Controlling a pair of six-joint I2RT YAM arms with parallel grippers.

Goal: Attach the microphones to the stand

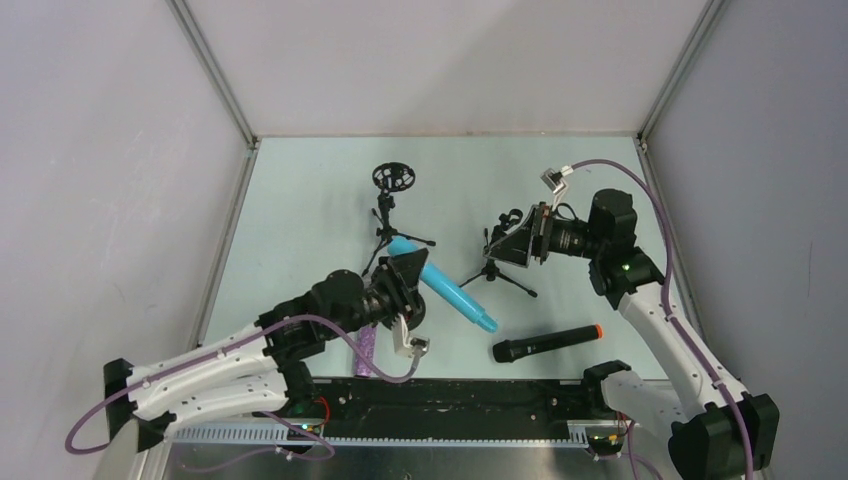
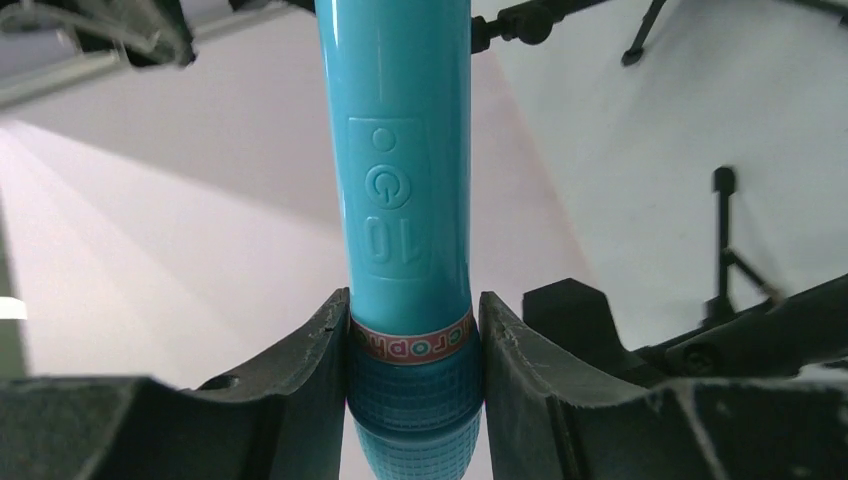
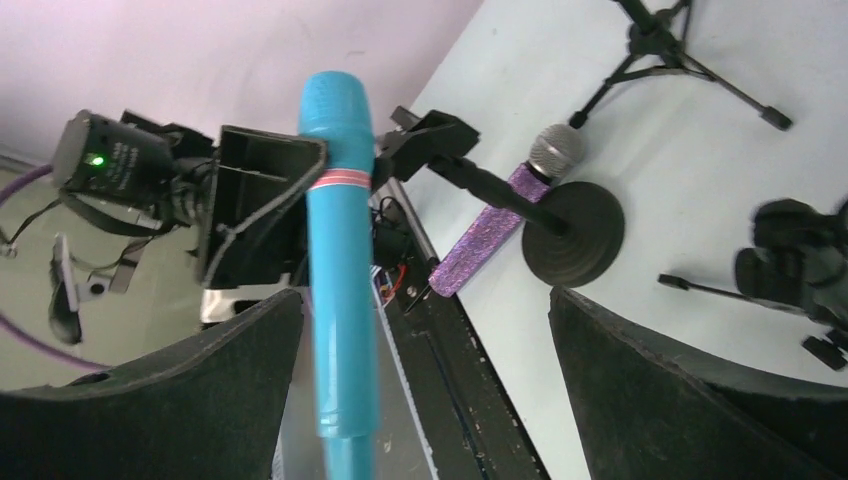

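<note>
From the top camera, I am reading this as the carrying step for the first microphone. The left gripper [image 1: 406,274] is holding the light cyan-blue plastic stick microphone [image 1: 455,295] slanted over the pale table [image 1: 300,200], its tail pointing right and near. The black stick microphone with the orange end ring [image 1: 545,343] is lying near the front edge, and the purple glitter microphone [image 1: 364,350] is lying partly hidden under the left arm. None is sitting in a stand yet. The right gripper [image 1: 505,240] is hovering by the black tripod stand [image 1: 497,270]. Through the left wrist camera, the jaws are pinching narrowly on the cyan body at its printed band, both pads [image 2: 320,370] touching it. Through the right wrist camera, the right jaws are standing wide and gripping nothing, and the round-based black stand with a clip [image 3: 575,235] is waiting just beside the purple microphone. I judge the next move is calling for passing the cyan barrel to the right gripper.
</note>
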